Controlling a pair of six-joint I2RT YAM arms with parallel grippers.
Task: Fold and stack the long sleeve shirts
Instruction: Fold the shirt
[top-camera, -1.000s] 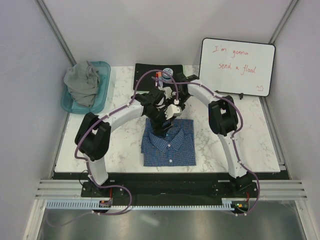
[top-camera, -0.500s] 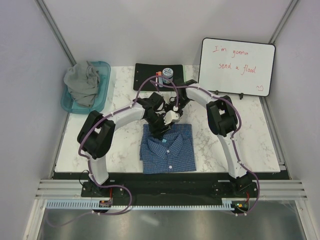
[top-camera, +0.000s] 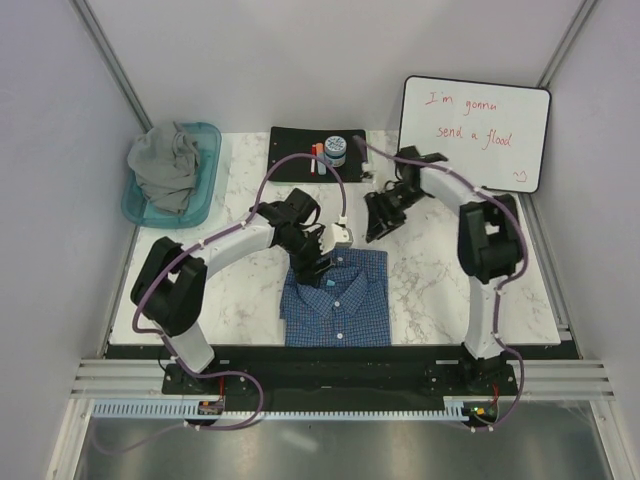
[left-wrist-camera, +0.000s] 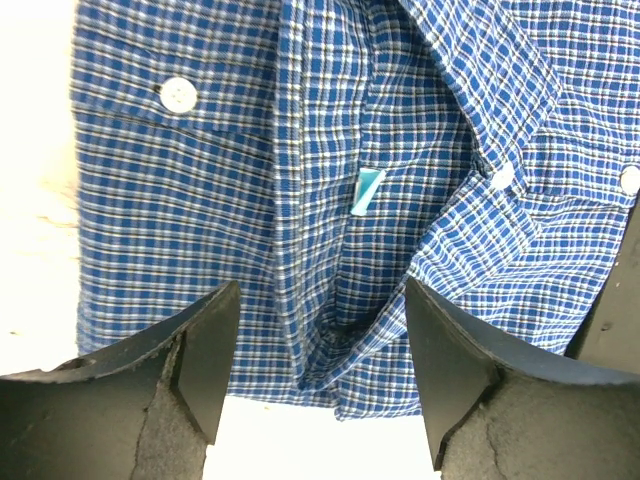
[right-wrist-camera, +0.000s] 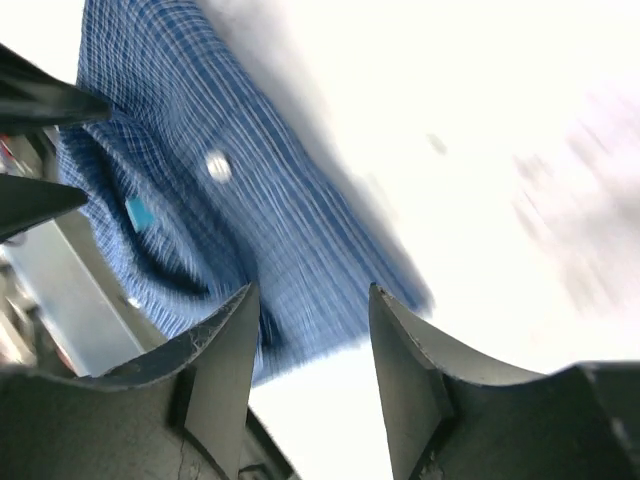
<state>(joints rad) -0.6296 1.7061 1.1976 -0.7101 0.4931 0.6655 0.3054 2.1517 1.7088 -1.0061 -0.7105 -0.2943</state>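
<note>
The blue-and-white check shirt (top-camera: 335, 297) lies folded on the marble table, collar towards the back. My left gripper (top-camera: 318, 262) hovers over its collar edge. In the left wrist view it (left-wrist-camera: 320, 375) is open, with the collar and placket of the check shirt (left-wrist-camera: 330, 180) below and nothing between the fingers (left-wrist-camera: 195, 350). My right gripper (top-camera: 378, 222) hangs off the shirt's far right corner. Seen from its wrist, it (right-wrist-camera: 312, 390) is open and empty, and the check shirt (right-wrist-camera: 200, 200) is blurred beyond it. The grey shirt (top-camera: 165, 165) lies crumpled in the teal tub (top-camera: 203, 200).
A whiteboard (top-camera: 475, 130) with red writing leans at the back right. A black mat (top-camera: 295, 150) at the back holds a small jar (top-camera: 335, 150) and markers. The tub stands at the table's back left corner.
The right arm has swung away from the shirt, up and to the right. The left gripper stays over the collar, shifted slightly towards the front. The left gripper narrowed and the right one widened slightly.
</note>
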